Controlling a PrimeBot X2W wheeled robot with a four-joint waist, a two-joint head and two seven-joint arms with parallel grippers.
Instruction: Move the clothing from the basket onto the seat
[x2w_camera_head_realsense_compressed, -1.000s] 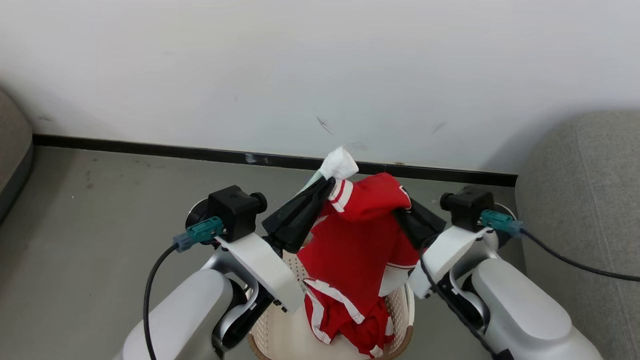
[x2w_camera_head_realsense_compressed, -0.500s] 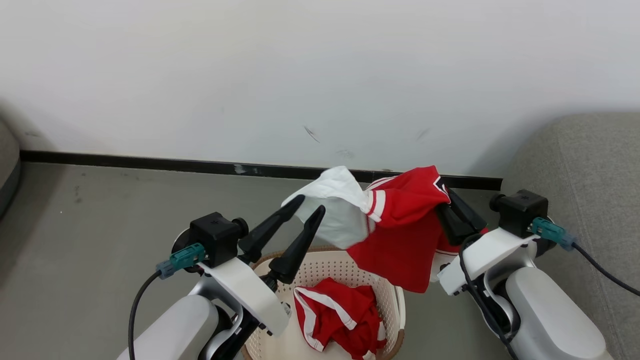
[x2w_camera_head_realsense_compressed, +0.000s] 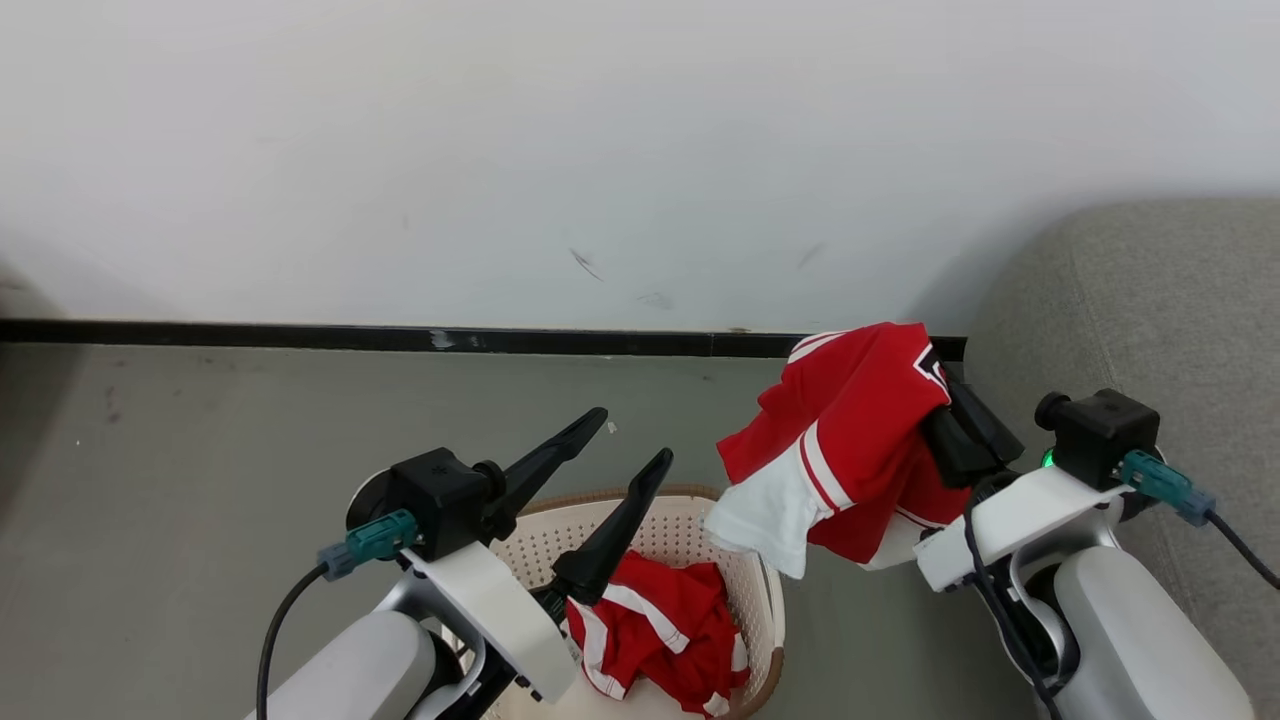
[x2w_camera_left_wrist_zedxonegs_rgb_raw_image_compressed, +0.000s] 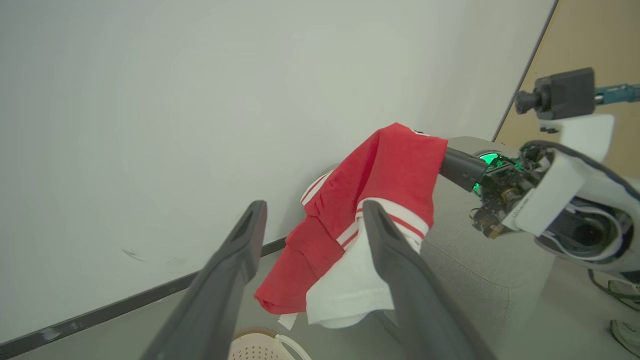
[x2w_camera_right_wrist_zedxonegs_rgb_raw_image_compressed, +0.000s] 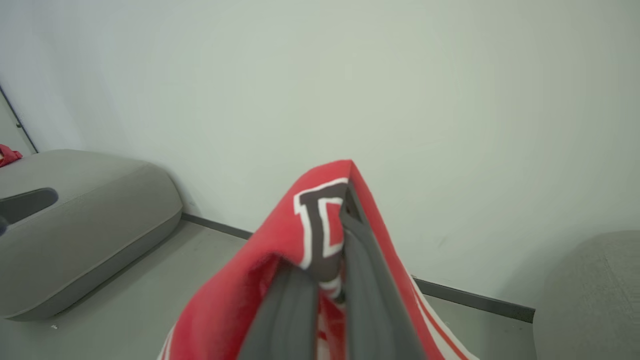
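Note:
My right gripper (x2w_camera_head_realsense_compressed: 940, 395) is shut on a red garment with white stripe trim (x2w_camera_head_realsense_compressed: 850, 430). The garment hangs in the air between the basket (x2w_camera_head_realsense_compressed: 700, 497) and the grey seat (x2w_camera_head_realsense_compressed: 1150, 300), and a white piece (x2w_camera_head_realsense_compressed: 765, 515) droops from its lower edge. More red clothing (x2w_camera_head_realsense_compressed: 650, 630) lies inside the basket. My left gripper (x2w_camera_head_realsense_compressed: 632, 438) stands open above the basket's rim with nothing between its fingers. In the left wrist view the hanging garment (x2w_camera_left_wrist_zedxonegs_rgb_raw_image_compressed: 395, 165) is beyond the open fingers. In the right wrist view the shut fingers (x2w_camera_right_wrist_zedxonegs_rgb_raw_image_compressed: 350, 240) pinch red cloth with a black letter (x2w_camera_right_wrist_zedxonegs_rgb_raw_image_compressed: 320, 220).
A white wall with a black skirting board (x2w_camera_head_realsense_compressed: 400, 338) runs behind. Grey floor (x2w_camera_head_realsense_compressed: 200, 430) spreads to the left. A second grey cushion (x2w_camera_right_wrist_zedxonegs_rgb_raw_image_compressed: 75, 225) lies far left in the right wrist view. A shoe (x2w_camera_left_wrist_zedxonegs_rgb_raw_image_compressed: 625, 337) is on the floor near the seat.
My left gripper has opened and let go of the white piece. The right gripper has carried the garment rightward toward the seat. The head camera has turned right too.

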